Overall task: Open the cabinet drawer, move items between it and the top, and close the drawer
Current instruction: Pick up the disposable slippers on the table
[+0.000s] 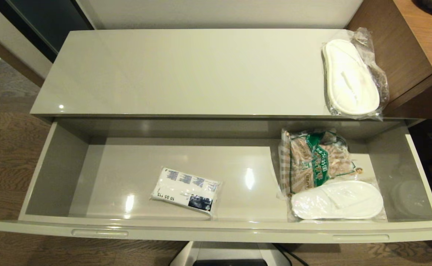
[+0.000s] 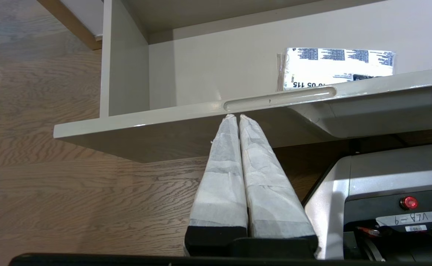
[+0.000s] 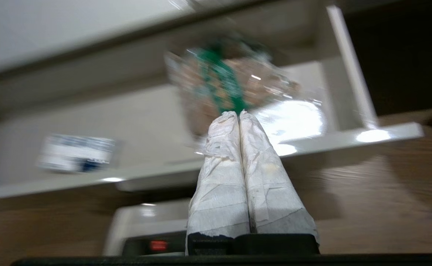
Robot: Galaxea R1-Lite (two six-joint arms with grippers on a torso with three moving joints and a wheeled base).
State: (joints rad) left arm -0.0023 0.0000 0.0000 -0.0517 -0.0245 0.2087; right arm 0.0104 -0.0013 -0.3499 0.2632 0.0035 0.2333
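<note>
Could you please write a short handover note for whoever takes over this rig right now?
Left gripper: shut, empty, below the drawer front.
Right gripper: shut, empty, before the drawer.
Wide glossy grey-beige cabinet drawer: open.
Inside: small white tissue pack with blue print, flat white slippers in clear wrap, checked brown-and-green snack bag.
On the glossy grey-beige cabinet top: second wrapped white slippers.
Left: moving items, closing.

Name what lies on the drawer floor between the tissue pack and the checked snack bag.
Nothing: in the head view, only bare glossy drawer floor separates the tissue pack from the snack bag.
</note>
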